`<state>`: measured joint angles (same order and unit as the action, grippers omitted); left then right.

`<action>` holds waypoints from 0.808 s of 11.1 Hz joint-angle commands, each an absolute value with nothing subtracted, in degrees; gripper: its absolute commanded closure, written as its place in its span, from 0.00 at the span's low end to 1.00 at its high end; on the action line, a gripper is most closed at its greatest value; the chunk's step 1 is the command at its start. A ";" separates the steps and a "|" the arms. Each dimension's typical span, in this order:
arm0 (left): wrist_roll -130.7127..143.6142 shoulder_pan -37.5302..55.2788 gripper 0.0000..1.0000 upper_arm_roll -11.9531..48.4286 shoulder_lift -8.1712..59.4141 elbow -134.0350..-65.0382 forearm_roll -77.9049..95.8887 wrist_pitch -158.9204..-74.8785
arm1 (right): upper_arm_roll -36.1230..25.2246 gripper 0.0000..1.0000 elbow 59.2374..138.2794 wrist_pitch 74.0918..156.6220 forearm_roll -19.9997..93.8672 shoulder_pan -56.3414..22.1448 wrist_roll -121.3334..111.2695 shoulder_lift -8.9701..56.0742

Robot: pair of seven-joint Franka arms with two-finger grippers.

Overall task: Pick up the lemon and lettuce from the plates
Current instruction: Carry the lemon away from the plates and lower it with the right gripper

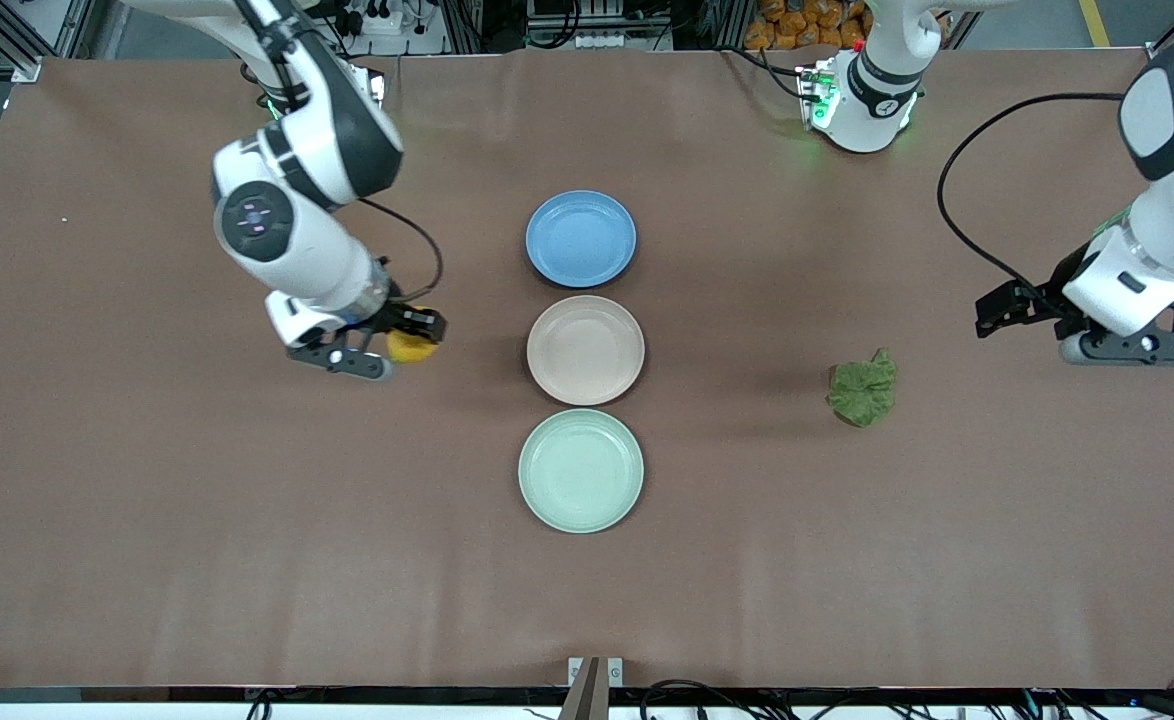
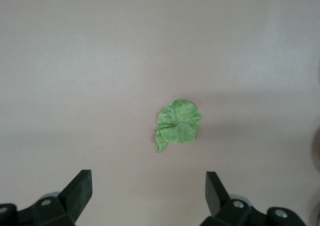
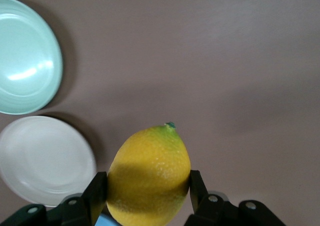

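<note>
Currently, the right claw [image 1: 394, 352] is clenched on the lemon [image 1: 412, 346] and holds it above bare tabletop [image 1: 147, 520], beside the beige-pink plate [image 1: 585, 350] toward the right arm's end. In the right wrist view the lemon [image 3: 149, 177] sits squarely between the two fingers [image 3: 95, 193], its long axis running along them, stem tip pointing away from the wrist. Its skin is bright yellow and matte, with a small green tip.

The beige-pink plate, the mint green plate [image 1: 581, 470] and the blue plate [image 1: 581, 238] form one column; all three hold nothing.

The lettuce [image 1: 863, 391] lies on the tabletop, well apart from the beige-pink plate toward the left arm's end. It is a crumpled, ruffled, dark green leaf.

The left claw [image 1: 1137, 347] hangs released, farther toward the left arm's end than the lettuce. In the left wrist view the lettuce [image 2: 177, 124] lies ahead of the spread fingers [image 2: 77, 191], roughly centred between them, untouched. Judgement: both items are already off the plates; only the lemon's set-down seems to remain.
</note>
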<state>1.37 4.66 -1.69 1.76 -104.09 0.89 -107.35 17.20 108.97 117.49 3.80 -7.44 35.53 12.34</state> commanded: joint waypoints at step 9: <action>5.37 6.06 0.00 0.26 -4.57 -99.59 1.23 -100.63 | -0.96 1.00 127.62 137.09 5.01 -0.35 -11.58 14.13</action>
<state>5.04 5.47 0.35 -4.49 -103.19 1.09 -101.33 0.72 127.34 133.21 4.12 -0.54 -6.34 11.00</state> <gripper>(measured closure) 0.000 0.282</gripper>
